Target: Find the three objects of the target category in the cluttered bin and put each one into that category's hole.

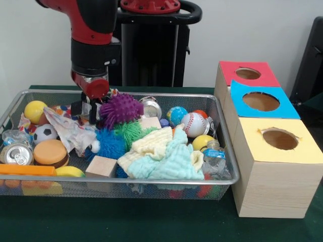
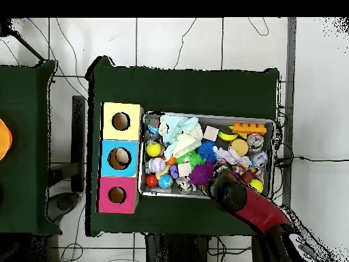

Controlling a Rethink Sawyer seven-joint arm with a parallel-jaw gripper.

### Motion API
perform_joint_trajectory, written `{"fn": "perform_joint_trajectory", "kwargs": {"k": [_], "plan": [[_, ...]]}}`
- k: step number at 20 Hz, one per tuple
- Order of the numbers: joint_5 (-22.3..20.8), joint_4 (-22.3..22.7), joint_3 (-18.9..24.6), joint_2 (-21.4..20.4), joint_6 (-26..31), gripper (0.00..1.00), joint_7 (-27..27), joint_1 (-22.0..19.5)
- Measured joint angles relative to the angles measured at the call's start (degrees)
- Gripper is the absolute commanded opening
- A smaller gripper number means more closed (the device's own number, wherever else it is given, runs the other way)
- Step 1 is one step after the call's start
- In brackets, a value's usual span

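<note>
**Wire bin packed with mixed toys**

Your gripper [image 1: 87, 108] hung at the mesh bin's [image 1: 224, 146] upper left; its fingers were apart. Inside lay a spiky purple ball [image 1: 120, 110], stitched baseball [image 1: 195, 124], soft cloths [image 1: 166, 156]. Holed wooden boxes [image 1: 272, 166] stood right.

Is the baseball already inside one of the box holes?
No, the baseball lies in the wire bin, beside the boxes, and all three holes look empty.

Green-covered bench [image 1: 126, 222]. Directly on it: wire-mesh bin [image 1: 222, 166] heaped with clutter, and just beside that, a wooden box [image 1: 272, 186] with red, blue and yellow tops, one hole each.
</note>
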Motion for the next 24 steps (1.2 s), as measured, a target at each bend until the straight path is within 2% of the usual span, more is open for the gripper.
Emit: {"fn": "perform_joint_trajectory", "kwargs": {"k": [12, 21, 24], "plan": [[-4.7, -0.5, -0.2, -2.4, 4.7, 1.0, 0.0, -4.2], [-5.7, -0.5, 0.0, -2.9, 4.8, 1.0, 0.0, -7.7], [-7.3, -0.5, 0.0, -2.8, 4.9, 1.0, 0.0, -8.6]]}}
